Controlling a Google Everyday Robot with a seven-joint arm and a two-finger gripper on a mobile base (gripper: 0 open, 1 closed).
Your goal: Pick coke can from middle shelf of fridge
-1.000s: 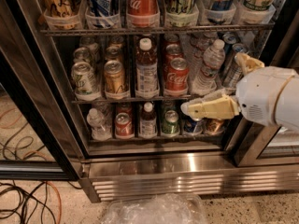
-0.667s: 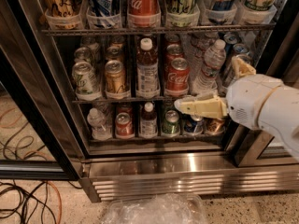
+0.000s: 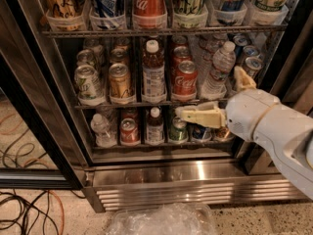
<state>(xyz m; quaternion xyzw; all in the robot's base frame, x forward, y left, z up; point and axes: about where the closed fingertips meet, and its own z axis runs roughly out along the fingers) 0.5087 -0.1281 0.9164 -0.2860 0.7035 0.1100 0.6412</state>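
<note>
gripper (image 3: 208,93) is hanging open and empty at the right side of the fridge (image 3: 195,192) opening, with its jaws spread wide. one cream finger (image 3: 198,116) is pointing left across the front of the bottom rack, and the other finger (image 3: 243,78) is sticking up beside the clear water bottle (image 3: 217,70). nothing is sitting between them.

coke can (image 3: 185,80) is standing upright in a white cup at the front of the middle shelf (image 3: 132,103), just above the lower fingertip and apart from it. a brown drink bottle (image 3: 153,72) is crowding it on the left and the water bottle is standing just beside it on the right. another red can seems to be waiting right behind it.

judging from this, the approach is being lined up but the gripper is sitting too low. doing it well probably means raising the wrist until both fingers are clearing the shelf's front rail. it should then be turned so the fingers are straddling the can's red body rather than its silver top. the gaps on either side are looking tight, so a straight, slow entry seems wise, or a neighbour could be getting knocked over. once the fingers are closing on the can, lifting it out of the cup before pulling back should be keeping it from catching on the rail.
</note>
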